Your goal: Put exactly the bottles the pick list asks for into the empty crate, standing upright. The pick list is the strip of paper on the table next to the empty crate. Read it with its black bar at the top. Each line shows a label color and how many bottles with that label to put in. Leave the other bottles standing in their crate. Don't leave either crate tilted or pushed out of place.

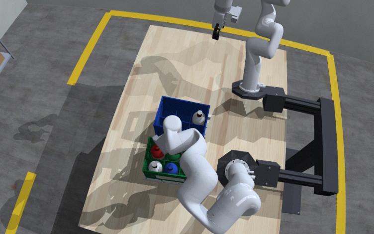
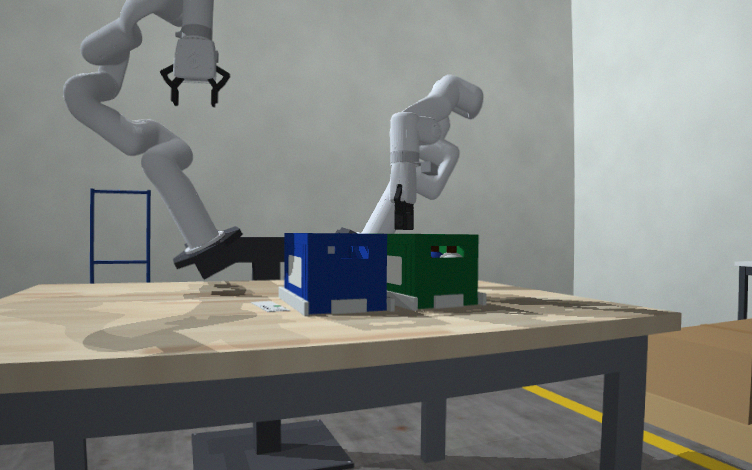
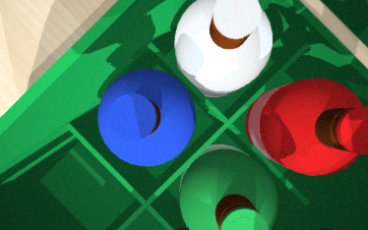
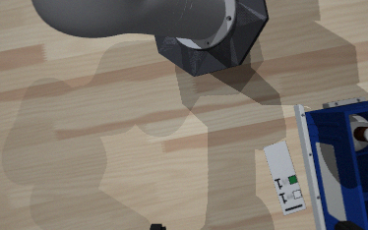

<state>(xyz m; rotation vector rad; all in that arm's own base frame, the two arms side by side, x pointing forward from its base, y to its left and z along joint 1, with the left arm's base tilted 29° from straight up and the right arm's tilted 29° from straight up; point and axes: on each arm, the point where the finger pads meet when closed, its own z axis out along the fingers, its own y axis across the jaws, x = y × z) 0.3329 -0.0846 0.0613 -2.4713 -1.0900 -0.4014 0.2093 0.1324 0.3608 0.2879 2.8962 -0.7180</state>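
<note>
Bottles stand upright in both crates on the bench [image 1: 226, 71] [image 2: 166, 360] [image 4: 98, 123]. Taken left to right as the exterior view shows them, the right gripper [image 1: 216, 37] [image 2: 195, 104] [image 4: 252, 227] comes first, high above the bench and well apart from the blue crate, its fingers spread wide with nothing between them. Next is the pick list [image 2: 270, 306] [image 4: 284, 178], lying flat just beside the blue crate; read from its black bar, it asks for one white and one green.

The blue crate [image 1: 162, 106] [image 2: 346, 277] [image 4: 339, 123] sits level and holds a white-labeled bottle [image 1: 198, 118] [image 4: 360, 134] in a corner compartment at its pick-list end. The left gripper [image 2: 404, 224] hangs over the crate neighboring the blue crate, pointing down, its fingers partly spread and pinching nothing.

That neighbor, the green crate [image 1: 148, 174] [image 2: 449, 277] [image 3: 54, 79], sits level alongside the blue crate. In its row nearer the blue crate are a red bottle [image 1: 157, 152] [image 3: 305, 130] and a green bottle [image 1: 173, 157] [image 3: 228, 187]; in the row farther from the blue crate are a white bottle [image 1: 154, 167] [image 3: 223, 54] and a blue bottle [image 1: 170, 169] [image 3: 146, 118].
</note>
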